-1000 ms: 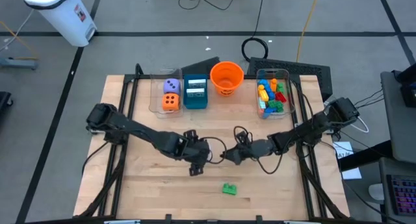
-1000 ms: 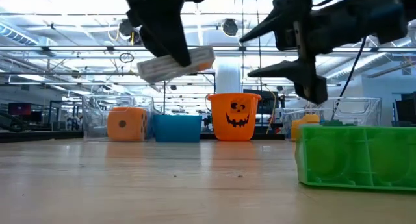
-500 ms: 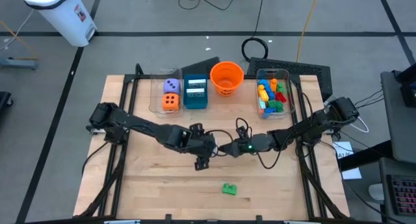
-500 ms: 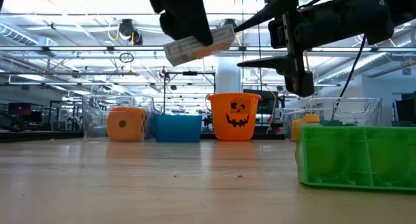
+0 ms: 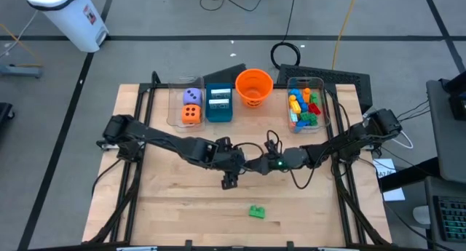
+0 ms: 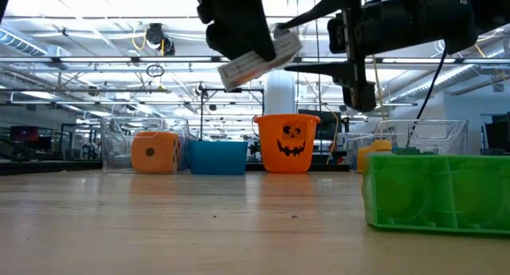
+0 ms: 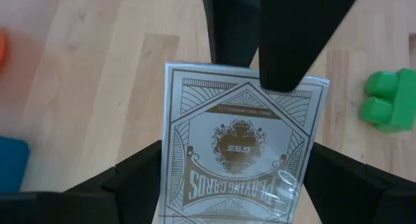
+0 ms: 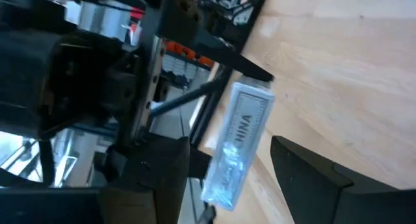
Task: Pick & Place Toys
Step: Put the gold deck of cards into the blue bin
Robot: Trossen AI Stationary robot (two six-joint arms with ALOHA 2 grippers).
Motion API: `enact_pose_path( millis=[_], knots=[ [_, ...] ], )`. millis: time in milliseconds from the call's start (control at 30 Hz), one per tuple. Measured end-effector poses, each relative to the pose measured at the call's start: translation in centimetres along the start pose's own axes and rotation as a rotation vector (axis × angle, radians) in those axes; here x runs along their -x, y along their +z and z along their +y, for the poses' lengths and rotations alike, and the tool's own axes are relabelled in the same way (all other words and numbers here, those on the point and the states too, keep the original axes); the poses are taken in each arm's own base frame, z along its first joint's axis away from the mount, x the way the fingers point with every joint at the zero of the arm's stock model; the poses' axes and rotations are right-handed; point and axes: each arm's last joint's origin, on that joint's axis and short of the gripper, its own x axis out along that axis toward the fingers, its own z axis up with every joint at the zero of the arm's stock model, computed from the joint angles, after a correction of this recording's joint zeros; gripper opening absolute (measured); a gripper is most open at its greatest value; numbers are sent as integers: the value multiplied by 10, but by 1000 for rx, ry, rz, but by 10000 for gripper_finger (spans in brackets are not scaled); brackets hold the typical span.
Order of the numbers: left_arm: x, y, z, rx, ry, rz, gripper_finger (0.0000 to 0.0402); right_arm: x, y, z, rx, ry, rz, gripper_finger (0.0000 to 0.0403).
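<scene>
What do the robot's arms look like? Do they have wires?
Both arms are black and jointed, like skinny elbows. Thin black cables loop off them near the middle. The left pincer and right pincer each have two flat black fingers. A tiny green light glows on the right arm.

Glossy, seemingly film-wrapped card deck (image 7: pixel 240 159); pale smooth wooden table (image 5: pixel 167 207); shiny plastic green brick (image 6: pixel 434 191).

Robotics lab: ceiling trusses (image 6: pixel 96 64), floor cables (image 5: pixel 287 53).

left tool (image 6: pixel 247 44): raised mid-table, clamped | right tool (image 6: pixel 319 40): facing it, fingers apart
</scene>
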Motion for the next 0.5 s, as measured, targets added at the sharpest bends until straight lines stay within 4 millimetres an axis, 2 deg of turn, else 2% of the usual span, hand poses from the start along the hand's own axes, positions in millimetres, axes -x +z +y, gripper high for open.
enact_pose_path(
  millis=[367, 500],
  knots=[
    [-4, 5, 5, 37, 0, -30, 320, 0, 0, -2, -6, -14, 4, 209],
    [-4, 5, 4, 36, 0, -28, 325, 0, -1, -4, -14, -36, 10, 190]
  ],
)
